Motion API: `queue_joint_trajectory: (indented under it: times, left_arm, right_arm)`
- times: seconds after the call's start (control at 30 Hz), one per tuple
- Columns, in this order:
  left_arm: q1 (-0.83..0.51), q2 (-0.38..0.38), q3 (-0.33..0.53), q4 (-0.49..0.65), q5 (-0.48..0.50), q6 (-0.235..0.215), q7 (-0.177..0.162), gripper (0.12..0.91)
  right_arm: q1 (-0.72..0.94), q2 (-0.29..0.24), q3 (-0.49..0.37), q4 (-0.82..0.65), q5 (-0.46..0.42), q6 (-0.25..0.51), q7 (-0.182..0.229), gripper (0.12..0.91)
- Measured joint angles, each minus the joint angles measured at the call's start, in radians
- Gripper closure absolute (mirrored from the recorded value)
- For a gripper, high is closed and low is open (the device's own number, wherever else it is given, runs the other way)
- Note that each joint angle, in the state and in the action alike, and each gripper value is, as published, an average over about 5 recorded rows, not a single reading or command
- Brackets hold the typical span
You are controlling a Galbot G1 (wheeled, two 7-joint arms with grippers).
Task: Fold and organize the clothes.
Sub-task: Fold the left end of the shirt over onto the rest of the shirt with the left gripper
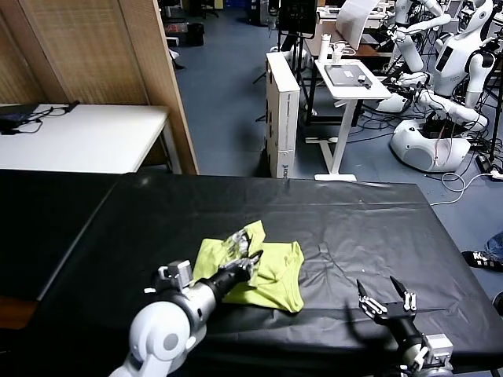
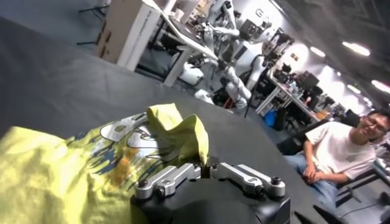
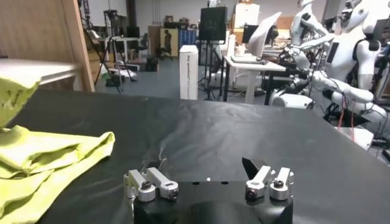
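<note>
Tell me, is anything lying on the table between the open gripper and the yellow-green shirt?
No. In the head view only bare black table cover lies between the right gripper and the T-shirt.

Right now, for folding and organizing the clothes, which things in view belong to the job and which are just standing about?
Part of the job:
- yellow-green T-shirt, crumpled on the black table cover
- left gripper, shut on a raised fold of the shirt
- right gripper, open, over bare cover beside the shirt

Just standing about:
- white table
- tall white box
- white humanoid robots
</note>
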Motion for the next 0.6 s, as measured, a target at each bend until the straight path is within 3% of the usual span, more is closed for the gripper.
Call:
queue_joint_trajectory:
  times: [0.6]
  left_arm:
    - [0.004, -0.067, 0.038, 0.075, 0.049, -0.015, 0.022, 0.851]
  right_arm:
    - [-0.003, 0.004, -0.005, 0.001, -0.008, -0.001, 0.0, 0.118]
